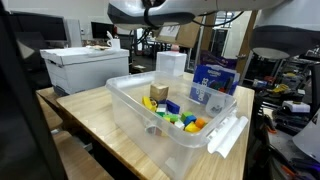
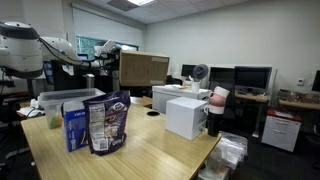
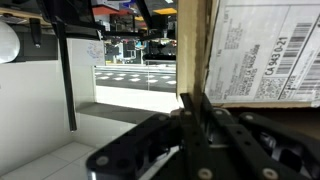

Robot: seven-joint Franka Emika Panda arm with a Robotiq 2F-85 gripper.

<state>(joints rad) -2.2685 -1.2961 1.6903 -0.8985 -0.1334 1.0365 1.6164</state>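
Observation:
In the wrist view my gripper (image 3: pixel 193 97) is nearly shut, its black fingers closed on a cardboard edge. It is raised well above the table and faces across the room. A cardboard box (image 3: pixel 265 50) with a shipping label fills the right of that view, its edge between the fingers. In an exterior view the arm (image 1: pixel 150 10) reaches across the top, above a clear plastic bin (image 1: pixel 130 95) holding several coloured toy blocks (image 1: pixel 175 115). The white arm (image 2: pixel 20 45) also shows at far left in an exterior view, near the cardboard box (image 2: pixel 143 68).
On the wooden table stand a white box (image 1: pixel 85 65), a clear container (image 1: pixel 171 63) and a purple snack bag (image 1: pixel 215 78). A blue box, the purple bag and a white box (image 2: pixel 187 115) appear again in an exterior view. Desks and monitors line the room.

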